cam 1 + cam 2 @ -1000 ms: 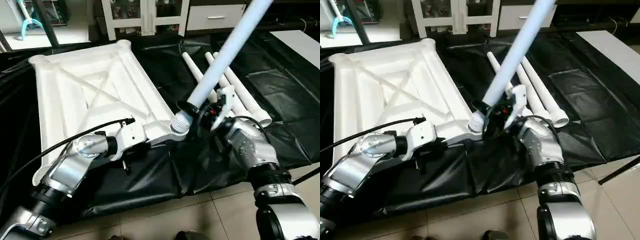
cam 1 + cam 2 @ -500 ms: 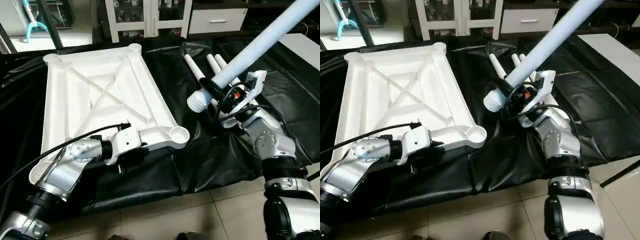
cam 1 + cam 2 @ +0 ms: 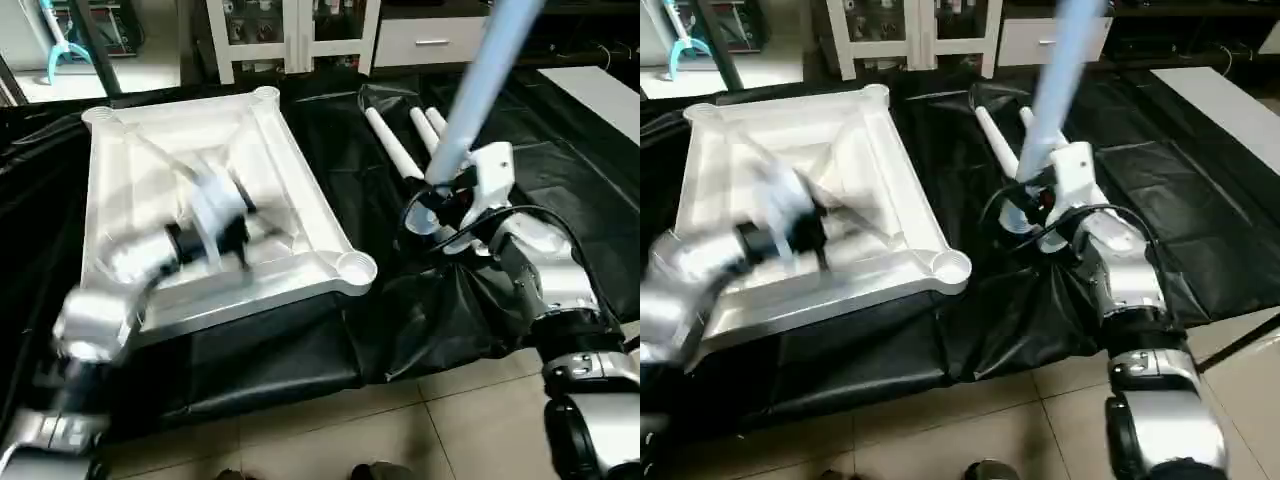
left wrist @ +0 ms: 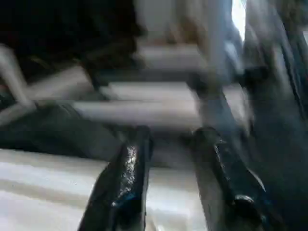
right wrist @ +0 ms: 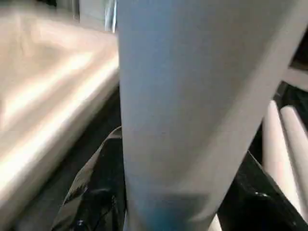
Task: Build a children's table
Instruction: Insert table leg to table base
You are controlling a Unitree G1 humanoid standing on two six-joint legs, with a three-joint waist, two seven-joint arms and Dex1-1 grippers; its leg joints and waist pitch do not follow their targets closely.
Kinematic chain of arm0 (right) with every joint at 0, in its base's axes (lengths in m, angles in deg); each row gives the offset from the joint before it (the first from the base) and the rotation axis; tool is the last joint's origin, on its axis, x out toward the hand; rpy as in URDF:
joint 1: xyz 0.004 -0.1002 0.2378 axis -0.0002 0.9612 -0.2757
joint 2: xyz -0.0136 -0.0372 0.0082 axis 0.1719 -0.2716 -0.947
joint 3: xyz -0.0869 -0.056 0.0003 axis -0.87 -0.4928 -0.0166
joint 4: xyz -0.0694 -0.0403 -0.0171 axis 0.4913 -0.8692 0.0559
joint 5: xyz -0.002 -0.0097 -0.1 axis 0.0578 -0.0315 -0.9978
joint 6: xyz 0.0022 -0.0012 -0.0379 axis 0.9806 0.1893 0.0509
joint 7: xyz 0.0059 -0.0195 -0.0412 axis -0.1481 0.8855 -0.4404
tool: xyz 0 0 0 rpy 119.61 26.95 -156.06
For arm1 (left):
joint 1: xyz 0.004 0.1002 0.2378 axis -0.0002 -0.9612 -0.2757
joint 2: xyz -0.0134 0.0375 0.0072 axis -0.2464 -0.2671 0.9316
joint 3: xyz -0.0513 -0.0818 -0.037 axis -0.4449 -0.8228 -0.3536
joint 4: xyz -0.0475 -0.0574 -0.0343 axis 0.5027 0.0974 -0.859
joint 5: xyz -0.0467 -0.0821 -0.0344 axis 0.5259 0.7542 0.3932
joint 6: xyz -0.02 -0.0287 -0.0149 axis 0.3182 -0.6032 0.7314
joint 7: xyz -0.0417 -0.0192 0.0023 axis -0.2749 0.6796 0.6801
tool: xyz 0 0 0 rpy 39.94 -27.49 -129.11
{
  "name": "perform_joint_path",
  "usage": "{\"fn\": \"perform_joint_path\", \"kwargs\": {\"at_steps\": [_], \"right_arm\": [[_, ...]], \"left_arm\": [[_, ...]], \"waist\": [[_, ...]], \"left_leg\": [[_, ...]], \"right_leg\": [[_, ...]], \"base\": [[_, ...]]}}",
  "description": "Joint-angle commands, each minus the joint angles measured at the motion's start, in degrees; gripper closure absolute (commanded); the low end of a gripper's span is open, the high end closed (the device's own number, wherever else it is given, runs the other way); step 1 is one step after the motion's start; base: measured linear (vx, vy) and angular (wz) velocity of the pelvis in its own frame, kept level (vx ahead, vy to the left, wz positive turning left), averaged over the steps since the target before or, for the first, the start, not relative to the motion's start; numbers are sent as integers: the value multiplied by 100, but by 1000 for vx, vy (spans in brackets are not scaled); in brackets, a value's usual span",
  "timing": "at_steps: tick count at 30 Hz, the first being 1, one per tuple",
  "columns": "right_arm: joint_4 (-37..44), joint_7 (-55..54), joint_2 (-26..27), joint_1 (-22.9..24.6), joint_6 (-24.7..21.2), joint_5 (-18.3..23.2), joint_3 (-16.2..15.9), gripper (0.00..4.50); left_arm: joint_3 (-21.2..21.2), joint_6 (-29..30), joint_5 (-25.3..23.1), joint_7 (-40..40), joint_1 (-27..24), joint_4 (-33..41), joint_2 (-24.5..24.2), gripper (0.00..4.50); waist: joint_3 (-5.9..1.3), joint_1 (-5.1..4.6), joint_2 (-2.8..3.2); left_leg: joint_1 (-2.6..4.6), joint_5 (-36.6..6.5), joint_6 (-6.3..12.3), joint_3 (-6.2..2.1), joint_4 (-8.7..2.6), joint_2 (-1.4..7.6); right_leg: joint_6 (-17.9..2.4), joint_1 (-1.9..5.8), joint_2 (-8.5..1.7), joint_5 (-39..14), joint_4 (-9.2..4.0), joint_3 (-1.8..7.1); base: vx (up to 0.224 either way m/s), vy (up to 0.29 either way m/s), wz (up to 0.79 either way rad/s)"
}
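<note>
Tabletop (image 3: 270, 150) lies underside-up on black sheeting; my right hand (image 3: 437, 200) grips a leg (image 3: 480, 80) standing nearly upright, its lower end just right of the near corner socket (image 3: 355, 268). My left hand (image 4: 168, 159), fingers parted and empty, hovers above the ribs.

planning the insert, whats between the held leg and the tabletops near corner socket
Black sheet and a loop of the gripper's black cable, seen in the left eye view, separate the corner socket from the leg in the right gripper.
</note>
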Motion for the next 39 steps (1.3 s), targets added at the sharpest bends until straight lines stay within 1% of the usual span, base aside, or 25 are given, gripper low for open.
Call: {"fn": "perform_joint_path", "kwargs": {"at_steps": [1, 2, 3, 4, 5, 6, 7, 8, 9, 10, 11, 13, 14, 15, 17, 20, 23, 25, 26, 29, 30, 32, 35, 37, 39], "right_arm": [[319, -63, 1, -237, 12, -315, -251, 265], [410, -149, 45, -273, -28, -375, -293, 265], [514, -316, 101, -327, -14, -503, -358, 265], [528, -348, 107, -334, -2, -533, -373, 265], [560, -420, 118, -341, 55, -594, -405, 265], [658, -487, 162, -327, 103, -637, -443, 265], [681, -513, 174, -321, 112, -652, -451, 265], [739, -543, 189, -302, 131, -701, -486, 265], [772, -560, 192, -289, 141, -740, -515, 265], [805, -571, 189, -275, 122, -778, -541, 265], [855, -589, 190, -256, 56, -824, -573, 265], [976, -574, 179, -218, -85, -927, -660, 265], [993, -569, 179, -213, -105, -947, -679, 265], [1024, -549, 173, -203, -104, -998, -731, 265], [1076, -541, 185, -187, -89, -1045, -792, 265], [1178, -520, 205, -164, -98, -1093, -857, 265], [1222, -508, 230, -141, -132, -1098, -887, 265], [1241, -504, 244, -118, -155, -1127, -904, 265], [1250, -490, 246, -104, -157, -1141, -920, 265], [1309, -479, 252, -71, -197, -1154, -956, 265], [1318, -467, 256, -66, -201, -1158, -985, 265], [1319, -466, 266, -61, -206, -1160, -1001, 265], [1341, -468, 278, -50, -231, -1154, -1007, 265], [1354, -458, 283, -40, -245, -1152, -1016, 265], [1368, -452, 290, -26, -268, -1154, -1024, 265]], "left_arm": [[-219, 231, 619, 520, 234, 379, 222, 254], [-221, 303, 823, 653, 277, 525, 392, 239], [-107, 424, 853, 769, 309, 683, 615, 227], [-82, 447, 837, 783, 313, 699, 649, 222], [-24, 517, 820, 767, 316, 746, 713, 221], [75, 621, 851, 814, 343, 814, 900, 218], [80, 676, 876, 847, 354, 838, 957, 208], [134, 786, 982, 881, 372, 928, 1091, 194], [163, 864, 1061, 895, 377, 997, 1164, 184], [159, 966, 1154, 959, 382, 1070, 1215, 180], [185, 1125, 1375, 1033, 392, 1194, 1297, 176], [263, 1295, 1612, 1246, 428, 1377, 1403, 154], [265, 1304, 1634, 1271, 443, 1388, 1423, 143], [260, 1295, 1614, 1351, 505, 1363, 1481, 143], [244, 1255, 1423, 1450, 624, 1238, 1538, 137], [171, 1251, 1237, 1539, 756, 1089, 1591, 102], [78, 1240, 1312, 1602, 846, 1056, 1584, 98], [42, 1289, 1436, 1653, 886, 1092, 1545, 97], [34, 1306, 1469, 1662, 906, 1098, 1525, 97], [73, 1203, 1254, 1734, 972, 986, 1449, 97], [92, 1144, 1023, 1846, 1031, 851, 1416, 97], [104, 1101, 845, 1938, 1081, 734, 1385, 97], [53, 1055, 741, 2014, 1118, 649, 1391, 97], [17, 1025, 665, 2118, 1172, 535, 1367, 97], [-8, 1008, 682, 2147, 1215, 468, 1332, 97]], "waist": [[-485, 25, -44], [-492, 41, -13], [-487, 26, -53], [-491, 29, -60], [-492, 36, -39], [-488, 28, -47], [-498, 32, -42], [-504, 37, -35], [-511, 41, -46], [-511, 47, -30], [-513, 48, -44], [-504, 52, -46], [-481, 55, -44], [-476, 53, -47], [-458, 43, -47], [-449, 34, -41], [-462, 29, -40], [-470, 27, -45], [-474, 25, -43], [-479, 22, -33], [-479, 21, -26], [-479, 16, -22], [-489, 30, -21], [-486, 25, -20], [-490, 30, -15]], "left_leg": [[1, -8, 363, 9, -283, 59], [9, 6, 403, -2, -281, 65], [-7, 56, 498, -1, -277, 65], [-7, 160, 565, -9, -271, 84], [-7, 249, 650, -3, -257, 70], [-3, 249, 688, 2, -254, 68], [-1, 296, 717, 0, -243, 67], [0, 349, 725, -1, -235, 62], [-15, 362, 767, -4, -226, 61], [-21, 363, 774, -9, -223, 65], [-29, 336, 768, -7, -214, 65], [-43, 245, 753, -6, -207, 64], [-43, 112, 721, -4, -212, 64], [-37, 32, 695, 1, -212, 61], [-16, -245, 582, -3, -224, 67], [-12, -385, 444, -14, -235, 62], [-19, -380, 386, -17, -227, 51], [-34, -304, 402, -19, -221, 47], [-29, -285, 429, -16, -218, 46], [-28, -237, 487, -17, -212, 42], [-28, -217, 514, -18, -211, 48], [-24, -221, 527, -17, -207, 43], [-34, -157, 518, -23, -202, 43], [-36, -160, 524, -25, -203, 40], [-26, -194, 539, -25, -203, 48]], "right_leg": [[-1672, 434, -298, 425, -223, 249], [-1686, 430, -307, 476, -214, 243], [-1659, 431, -293, 523, -210, 241], [-1630, 429, -305, 572, -203, 240], [-1601, 418, -300, 599, -195, 237], [-1585, 408, -291, 577, -207, 235], [-1568, 417, -292, 623, -202, 237], [-1609, 416, -282, 767, -187, 240], [-1641, 417, -278, 867, -177, 238], [-1655, 419, -280, 903, -164, 238], [-1676, 419, -277, 944, -159, 240], [-1678, 411, -261, 911, -158, 241], [-1654, 403, -261, 741, -180, 238], [-1635, 400, -257, 628, -189, 240], [-1476, 384, -248, 153, -236, 235], [-1316, 374, -250, -177, -266, 233], [-1303, 376, -248, -104, -257, 238], [-1338, 382, -246, 51, -240, 240], [-1361, 377, -243, 116, -235, 238], [-1385, 377, -242, 195, -231, 236], [-1403, 376, -246, 222, -230, 233], [-1395, 376, -240, 214, -234, 232], [-1439, 393, -258, 299, -221, 236], [-1443, 390, -247, 330, -217, 229], [-1479, 387, -267, 301, -222, 233]], "base": [[0, 0, 0], [0, 0, 0], [0, 0, 0], [0, 0, 0], [0, 0, 0], [0, 0, 0], [0, 0, 0], [0, 0, 0], [0, 0, 0], [0, 0, 0], [0, 0, 0], [0, 0, 0], [0, 0, 0], [0, 0, 0], [0, 0, 0], [0, 0, 0], [0, 0, 0], [0, 0, 0], [0, 0, 0], [0, 0, 0], [0, 0, 0], [0, 0, 0], [0, 0, 0], [0, 0, 0], [0, 0, 0]]}}
